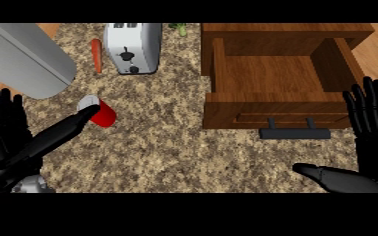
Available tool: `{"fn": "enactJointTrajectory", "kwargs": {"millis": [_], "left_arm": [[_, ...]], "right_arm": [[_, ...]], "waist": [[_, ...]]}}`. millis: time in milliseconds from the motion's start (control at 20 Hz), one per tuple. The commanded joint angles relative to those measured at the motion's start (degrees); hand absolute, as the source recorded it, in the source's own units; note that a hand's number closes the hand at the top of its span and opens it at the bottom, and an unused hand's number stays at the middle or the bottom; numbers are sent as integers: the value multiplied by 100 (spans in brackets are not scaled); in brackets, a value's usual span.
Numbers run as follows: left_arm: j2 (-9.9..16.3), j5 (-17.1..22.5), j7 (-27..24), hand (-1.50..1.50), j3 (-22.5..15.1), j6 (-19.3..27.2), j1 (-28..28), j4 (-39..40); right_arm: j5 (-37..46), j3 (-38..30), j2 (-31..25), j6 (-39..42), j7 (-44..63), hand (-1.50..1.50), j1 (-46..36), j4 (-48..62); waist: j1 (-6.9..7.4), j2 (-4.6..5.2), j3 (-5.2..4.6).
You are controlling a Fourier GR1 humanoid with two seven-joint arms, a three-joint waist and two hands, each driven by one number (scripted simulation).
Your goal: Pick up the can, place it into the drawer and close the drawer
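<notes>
A red can [100, 111] with a pale lid stands upright on the speckled tabletop [177, 145], left of centre, lid end up. The left hand [44, 140] comes in from the lower left with its fingers [15, 115] held straight and apart; its thumb stretches out so that the tip meets the can near the lid, but nothing is curled round the can. The right hand [362, 130] shows at the right edge, fingers straight, spread and pointing up, with its thumb low at the lower right, holding nothing. A wooden drawer [277, 112] stands pulled open at the upper right, its dark handle [295, 132] facing the robot, well apart from the can. Behind the can sit a toaster [133, 47], a carrot [97, 55] just left of it, and a large grey rounded object [29, 60] in the upper left corner.
</notes>
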Motion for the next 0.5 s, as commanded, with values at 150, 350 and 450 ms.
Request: {"fn": "enactJointTrajectory", "kwargs": {"millis": [150, 350, 450], "left_arm": [[-104, -88, -122, -150, -135, 437, -439, 891], [-106, 573, -1339, -150, -532, 964, 78, 1657], [-107, 634, -1194, -150, -126, 618, -332, 1897]], "right_arm": [[51, -15, 105, -106, 134, -150, -126, -56], [-273, -315, -94, 319, -217, -150, 301, -191], [-357, -528, -254, 322, 134, -150, 190, -435]], "waist": [[3, 1, -1], [-12, 1, -3], [-8, 1, -2]]}}
